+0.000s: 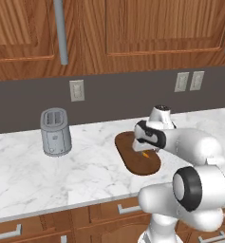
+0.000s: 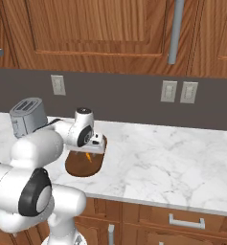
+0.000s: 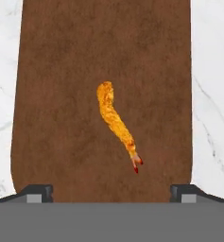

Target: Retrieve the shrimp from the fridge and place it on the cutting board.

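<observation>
Shrimp [image 3: 115,122] is lying flat on the cutting board [image 3: 61,71], right in front of the gripper [image 3: 111,191], whose fingertips [image 3: 38,193] sit spread wide apart with nothing between them. Board's on the marble counter [image 1: 38,166], toaster [image 1: 55,131] well off to the side.

one shrimp [image 3: 116,123], one cutting board [image 3: 61,94], one toaster [image 1: 55,132], three wall outlets [image 1: 77,90].

Orange shrimp [image 3: 115,124] — brown cutting board [image 3: 61,94].

Shrimp [image 1: 145,154] on cutting board [image 1: 133,161] under arm; toaster [image 1: 55,132] well left on counter [image 1: 85,166].
</observation>
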